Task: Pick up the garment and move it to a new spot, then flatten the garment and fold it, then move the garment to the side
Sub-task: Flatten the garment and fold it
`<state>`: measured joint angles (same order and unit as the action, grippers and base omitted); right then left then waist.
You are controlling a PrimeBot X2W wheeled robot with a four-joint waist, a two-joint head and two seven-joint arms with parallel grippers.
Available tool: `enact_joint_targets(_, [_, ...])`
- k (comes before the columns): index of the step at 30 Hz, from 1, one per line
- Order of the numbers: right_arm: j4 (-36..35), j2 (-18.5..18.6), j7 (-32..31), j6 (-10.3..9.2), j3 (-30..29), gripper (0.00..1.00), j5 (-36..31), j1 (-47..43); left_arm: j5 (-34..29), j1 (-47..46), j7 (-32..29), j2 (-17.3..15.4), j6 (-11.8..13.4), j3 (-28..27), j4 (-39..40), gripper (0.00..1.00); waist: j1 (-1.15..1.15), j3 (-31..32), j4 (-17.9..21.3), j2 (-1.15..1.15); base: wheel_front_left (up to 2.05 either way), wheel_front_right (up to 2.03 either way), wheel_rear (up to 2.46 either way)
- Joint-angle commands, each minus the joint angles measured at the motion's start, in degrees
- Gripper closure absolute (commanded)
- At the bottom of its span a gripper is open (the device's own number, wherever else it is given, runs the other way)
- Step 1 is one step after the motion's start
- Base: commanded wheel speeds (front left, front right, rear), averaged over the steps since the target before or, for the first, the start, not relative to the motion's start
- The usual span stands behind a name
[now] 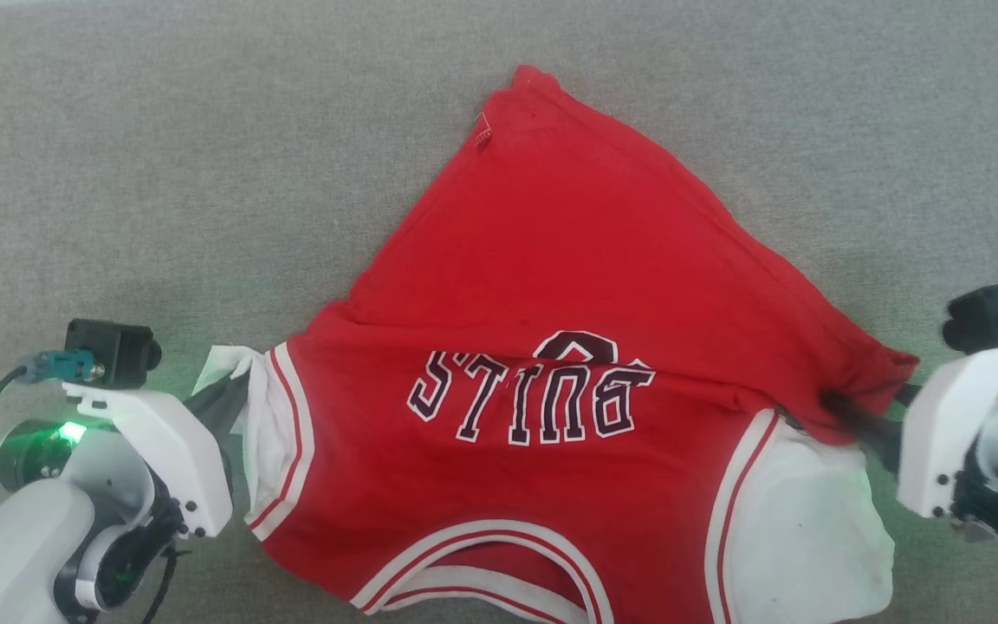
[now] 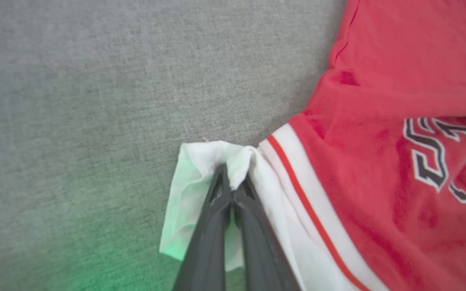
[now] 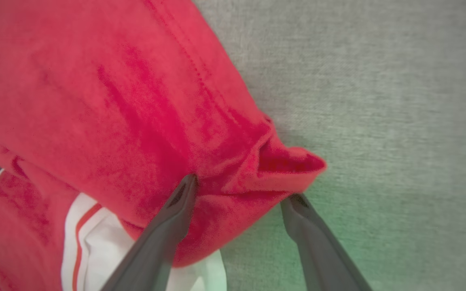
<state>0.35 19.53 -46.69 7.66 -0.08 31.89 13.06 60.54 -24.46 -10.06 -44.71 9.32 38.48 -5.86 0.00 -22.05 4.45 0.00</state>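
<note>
Left hand (image 2: pixel 234 180) is shown clenched on the white sleeve of the garment (image 1: pixel 551 286); right hand (image 3: pixel 241 196) (fingers spread) is seen released around its red corner.

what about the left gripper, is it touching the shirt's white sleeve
Touching. The left wrist view shows the left gripper shut, its tips pinching the bunched white sleeve of the shirt.

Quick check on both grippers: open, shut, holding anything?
Left gripper: closed, pinching the garment by its white sleeve.
Right gripper: open, fingers either side of a red fold of the garment, not clamped.
</note>
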Motion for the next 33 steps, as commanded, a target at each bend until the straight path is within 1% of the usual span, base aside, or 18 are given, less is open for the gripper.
enact_joint_targets(1, [-1.2,0.4,-0.9,-0.23,-0.8,0.00,-0.3,-1.4,0.4,2.4,-0.4,0.3,0.0,1.1,-1.0,1.00,0.00,0.5,0.0,0.00,0.00,0.00,0.00])
enact_joint_targets(6, [-9.3,-0.3,-2.9,-0.21,-3.9,0.00,-1.2,-2.0,0.5,2.9,0.2,0.3,0.2,0.9,-0.5,1.00,0.00,1.4,-0.3,0.00,0.00,0.00,0.00])
enact_joint_targets(9, [-13.0,-0.9,-3.7,-0.21,-4.3,0.00,-1.7,-0.9,0.5,2.8,0.4,0.6,0.3,0.9,-0.4,1.00,0.00,1.8,-0.7,0.00,0.00,0.00,0.00])
enact_joint_targets(11, [-14.1,-0.9,-3.8,-0.21,-4.1,0.00,-1.8,0.2,0.5,2.7,0.5,1.0,0.1,1.1,-0.4,1.00,0.00,2.0,-1.2,0.00,0.00,0.00,0.00])
enact_joint_targets(14, [-13.6,-0.7,-3.3,-0.21,-2.6,0.00,-1.9,3.3,0.1,2.2,0.5,1.5,-0.2,1.5,-0.5,1.00,0.00,2.1,-2.4,0.00,0.00,0.00,0.00])
enact_joint_targets(18, [-9.9,0.6,-1.7,-0.21,0.2,0.00,-1.8,9.6,-0.6,0.8,0.4,2.9,-0.6,2.2,-0.8,1.00,0.00,1.9,-4.9,0.00,0.00,0.00,0.00])
enact_joint_targets(23, [-1.9,3.4,0.1,-0.19,4.9,0.00,-1.5,18.9,-2.1,-2.1,0.0,5.7,-2.1,4.0,-2.0,1.00,0.00,1.0,-9.7,0.00,0.00,0.00,0.00])
enact_joint_targets(33, [15.4,7.8,-0.2,-0.19,13.7,0.00,-0.2,34.2,-4.1,-8.1,0.5,13.9,-6.4,7.8,-7.7,1.00,0.00,-1.3,-21.0,0.00,0.00,0.00,0.00])
